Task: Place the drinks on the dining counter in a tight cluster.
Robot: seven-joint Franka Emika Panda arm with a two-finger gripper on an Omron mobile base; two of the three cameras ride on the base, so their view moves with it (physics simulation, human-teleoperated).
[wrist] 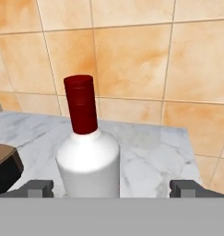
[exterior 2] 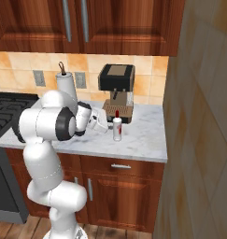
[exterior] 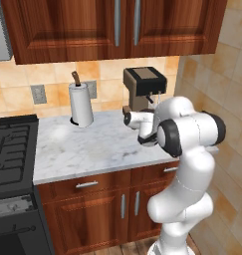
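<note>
One of the drinks, a slim white bottle with a red cap (wrist: 88, 161), stands upright on the marble worktop (exterior 2: 144, 136) in front of the coffee machine (exterior 2: 116, 91). In the right base view the bottle (exterior 2: 117, 129) is just right of my gripper (exterior 2: 104, 126). The hand view looks straight at it from close up. There my gripper (wrist: 112, 188) is open, one dark fingertip on each side of the bottle's body and neither touching it. The dining counter is out of view.
A paper-towel roll (exterior: 80, 105) stands at the back left of the worktop (exterior: 77, 145), and a black stove (exterior: 10, 149) adjoins its left end. A tiled wall (exterior 2: 199, 140) closes off the right end. Wooden cabinets hang overhead.
</note>
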